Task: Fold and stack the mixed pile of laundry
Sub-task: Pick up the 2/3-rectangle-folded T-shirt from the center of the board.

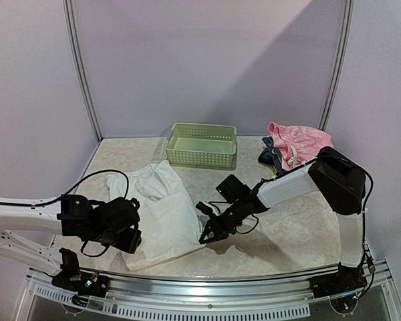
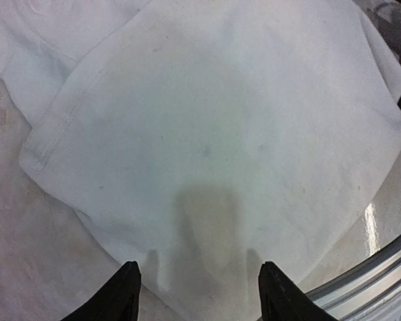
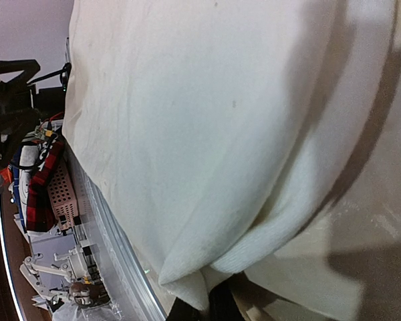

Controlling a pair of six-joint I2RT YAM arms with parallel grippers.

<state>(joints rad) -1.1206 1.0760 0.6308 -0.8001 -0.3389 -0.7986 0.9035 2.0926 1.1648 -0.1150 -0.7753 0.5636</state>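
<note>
The white garment (image 1: 162,214) lies spread on the table left of centre. In the left wrist view it (image 2: 214,134) fills the frame. My left gripper (image 2: 197,294) is open just above its near edge, holding nothing; in the top view it (image 1: 123,234) sits at the garment's left side. My right gripper (image 1: 207,234) is shut on the white garment's right corner, and the right wrist view shows the cloth (image 3: 207,134) pinched between the fingers (image 3: 220,307) and lifted a little. The pink garment (image 1: 297,142) lies at the back right, on dark folded clothes.
A pale green lattice basket (image 1: 202,144) stands at the back centre. Dark blue folded clothes (image 1: 273,159) lie under the pink piece. The metal rail (image 1: 200,284) runs along the table's near edge, close to the white garment's bottom.
</note>
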